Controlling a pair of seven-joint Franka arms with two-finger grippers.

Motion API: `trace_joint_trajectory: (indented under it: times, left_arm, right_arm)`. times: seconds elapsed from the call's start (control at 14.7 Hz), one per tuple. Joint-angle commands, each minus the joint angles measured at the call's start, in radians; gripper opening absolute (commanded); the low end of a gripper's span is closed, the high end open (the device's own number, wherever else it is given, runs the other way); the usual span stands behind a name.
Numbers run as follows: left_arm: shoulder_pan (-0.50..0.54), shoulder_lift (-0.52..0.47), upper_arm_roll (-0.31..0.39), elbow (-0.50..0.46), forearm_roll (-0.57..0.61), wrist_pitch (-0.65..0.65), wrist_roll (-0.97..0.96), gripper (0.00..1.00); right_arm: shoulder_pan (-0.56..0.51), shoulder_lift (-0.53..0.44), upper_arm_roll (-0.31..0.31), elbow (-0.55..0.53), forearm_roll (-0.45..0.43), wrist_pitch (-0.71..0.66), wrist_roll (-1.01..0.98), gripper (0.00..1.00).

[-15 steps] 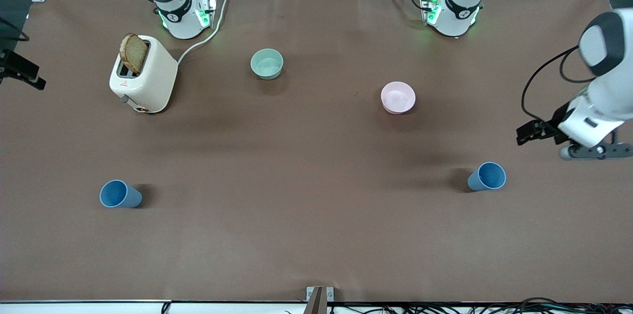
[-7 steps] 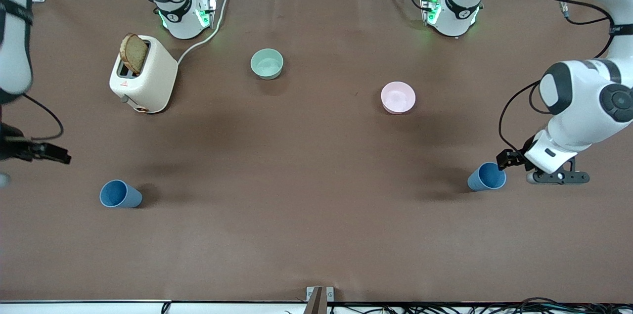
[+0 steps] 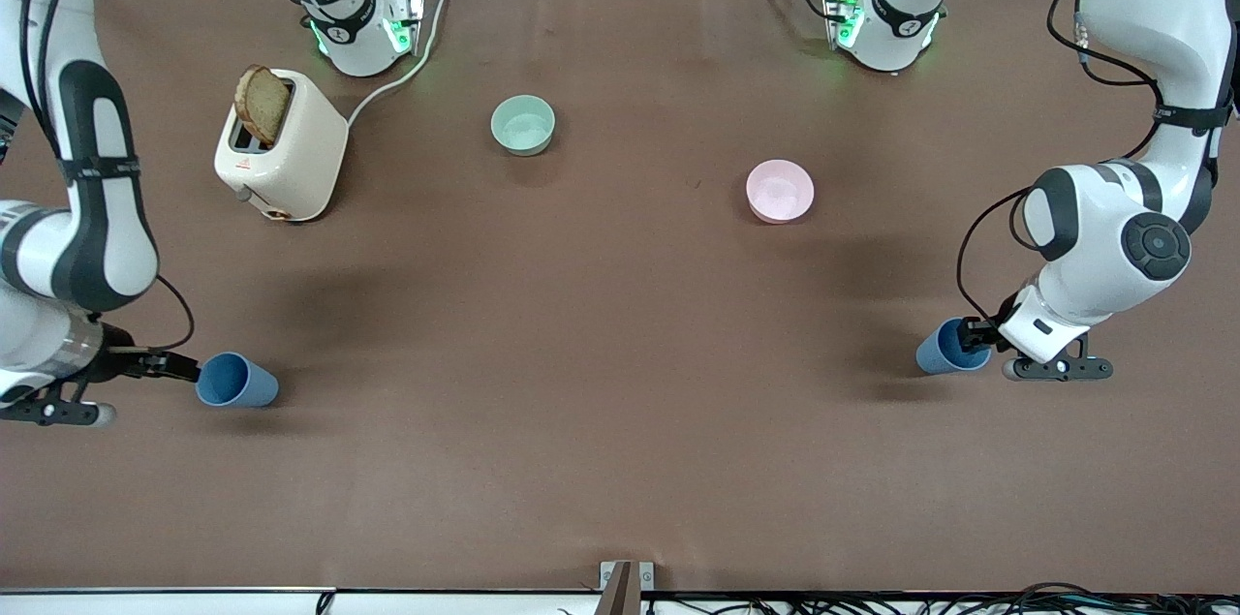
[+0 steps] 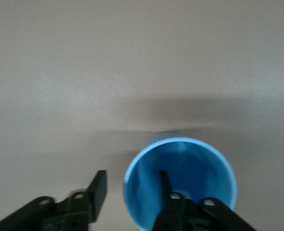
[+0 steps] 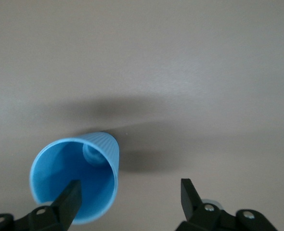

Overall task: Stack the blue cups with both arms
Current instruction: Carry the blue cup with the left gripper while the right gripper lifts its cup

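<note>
brown table (image 3: 620, 460), toaster (image 3: 291, 160), bowls (image 3: 523, 124), blue cups (image 3: 235, 381)

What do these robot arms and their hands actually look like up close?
Both arms are glossy white jointed tubes with black bands and round dark caps at the joints. Thin black cables loop alongside them. The bases glow green. Each ends in a black two-fingered hand: the left hand and the right hand.

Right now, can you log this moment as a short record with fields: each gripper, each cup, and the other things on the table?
left gripper: open, one finger inside the rim of a blue cup, one outside
right gripper: open, still coming down above the other blue cup
cups: both upright on the table, one toward each arm's end, not stacked
bowls: green bowl and pink bowl, farther from the front camera than the cups
toaster: holds a bread slice
</note>
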Motion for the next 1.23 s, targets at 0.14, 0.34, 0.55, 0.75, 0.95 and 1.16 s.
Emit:
trace_joint_trajectory:
  times: [0.14, 0.34, 0.55, 0.75, 0.95, 1.16]
  left_arm:
    - [-0.004, -0.005, -0.010, 0.013, 0.001, -0.013, -0.002, 0.01]
    - [-0.005, -0.038, -0.073, 0.015, 0.001, -0.045, -0.083, 0.01]
    - [-0.005, -0.058, -0.216, 0.044, 0.001, -0.134, -0.302, 0.00]
    - [-0.064, -0.045, -0.346, 0.093, 0.001, -0.132, -0.580, 0.00]
    - [-0.247, 0.015, -0.341, 0.163, 0.007, -0.131, -0.831, 0.00]
    - [-0.365, 0.107, -0.341, 0.246, 0.110, -0.125, -1.081, 0.00]
  right_arm:
    - [-0.016, 0.024, 0.011, -0.035, 0.071, 0.093, -0.059, 0.75]
    - [-0.016, 0.024, 0.014, -0.038, 0.073, 0.083, -0.059, 0.38]
    - [-0.018, 0.023, 0.014, -0.059, 0.106, 0.082, -0.059, 0.10]
    - [-0.016, 0.018, 0.016, -0.061, 0.117, 0.066, -0.057, 0.06]
    - [-0.004, -0.051, 0.014, -0.053, 0.117, -0.037, -0.045, 0.05]
    - [0.010, -0.149, 0.017, -0.047, 0.108, -0.138, -0.007, 0.04]
